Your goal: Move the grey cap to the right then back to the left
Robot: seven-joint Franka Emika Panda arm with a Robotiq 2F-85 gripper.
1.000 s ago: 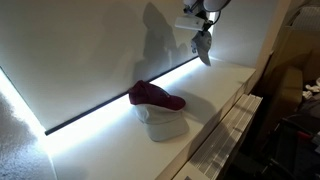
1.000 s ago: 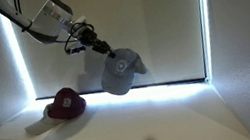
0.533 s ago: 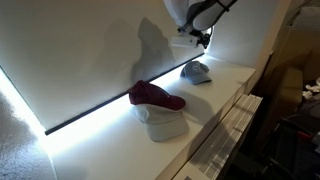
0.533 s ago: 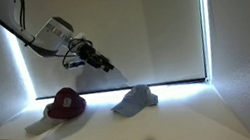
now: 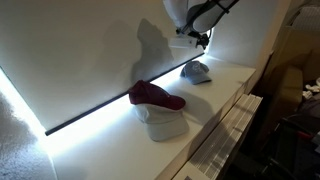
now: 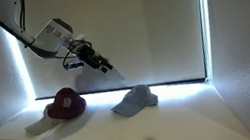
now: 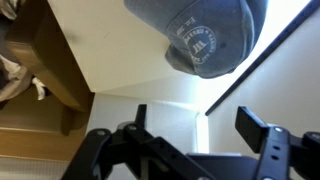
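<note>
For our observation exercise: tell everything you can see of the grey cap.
The grey cap is soft blue-grey fabric, rounded crown, short brim, with a pale emblem seen in the wrist view. It lies on the white ledge, apart from the maroon cap. The open hand hangs above, not touching it.

Wrist view: the only marking I find is a white printed emblem (image 7: 201,43) on the grey cap (image 7: 160,20), at about 1 o'clock in my camera frame. It has a curved outline around a blocky central figure. Most of the lettering is too blurred to read. In both exterior views the cap is too small to show it clearly.
</note>
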